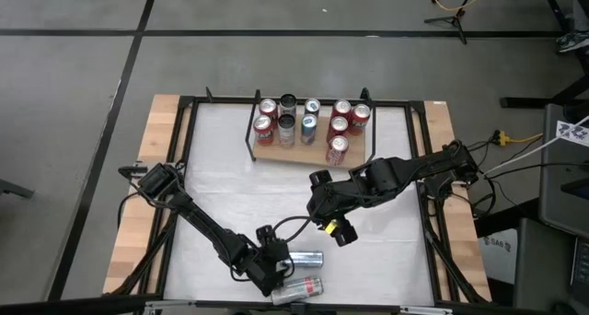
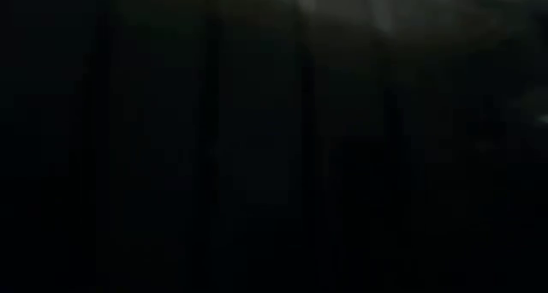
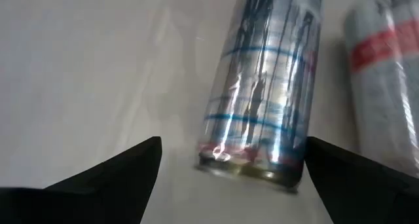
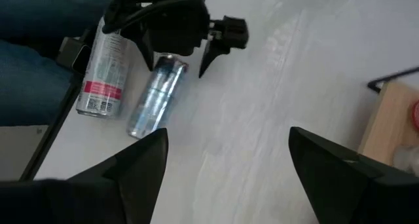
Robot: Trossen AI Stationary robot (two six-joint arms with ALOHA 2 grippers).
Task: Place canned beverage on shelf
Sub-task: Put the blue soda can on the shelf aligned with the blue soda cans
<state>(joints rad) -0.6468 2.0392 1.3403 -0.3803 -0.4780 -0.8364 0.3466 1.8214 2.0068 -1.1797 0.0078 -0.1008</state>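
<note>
Two cans lie on their sides at the bottom centre of the high view: a silver-blue can and a silver-red can below it. The left gripper straddles the silver-blue can's end, fingers spread, not gripping. The right gripper, mid-frame, hangs released and empty. Upper centre, the shelf carries ten upright cans.

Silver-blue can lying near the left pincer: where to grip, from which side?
Grip the silver-blue can across mid-body, from above. It lies on its side, so the ends give no hold; the red-banded can lies close alongside. Left pincer is open, straddling its end.
</note>
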